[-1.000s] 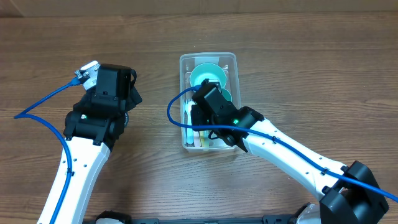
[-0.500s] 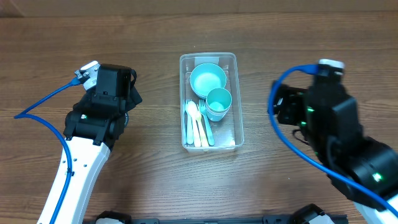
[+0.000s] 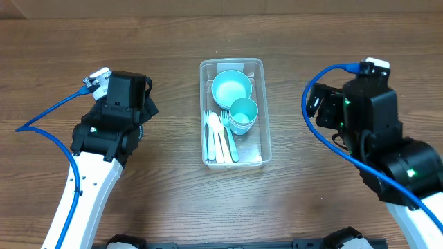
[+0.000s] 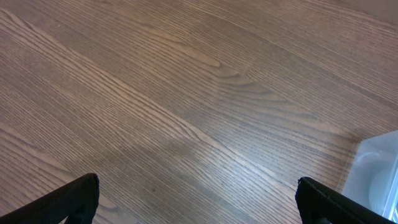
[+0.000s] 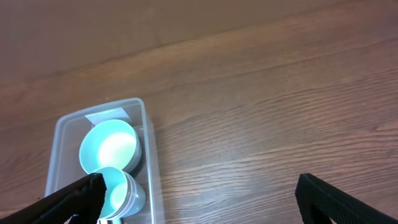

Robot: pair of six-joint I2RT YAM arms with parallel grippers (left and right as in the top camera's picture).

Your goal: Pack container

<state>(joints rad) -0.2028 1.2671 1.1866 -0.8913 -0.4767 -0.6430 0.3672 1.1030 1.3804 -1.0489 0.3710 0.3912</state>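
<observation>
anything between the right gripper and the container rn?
Nothing visible. The right gripper, jaws open and holding nothing, sits off the container's right side, with only wooden table between them. The left gripper is off the opposite side, not in that path.

Left wrist view: container (image 4: 380,167) cut by the right edge, only one clear corner showing; left gripper (image 4: 199,202) fingers (image 4: 74,199) show as dark tips at the bottom edge. Right wrist view: container's near end and the teal cup (image 5: 121,186) run off the bottom edge, cup partly behind a right gripper (image 5: 199,199) finger. Overhead: both grippers visible at the ends of left arm (image 3: 114,114) and right arm (image 3: 367,117); cutlery (image 3: 220,137) too small to sort.
</observation>
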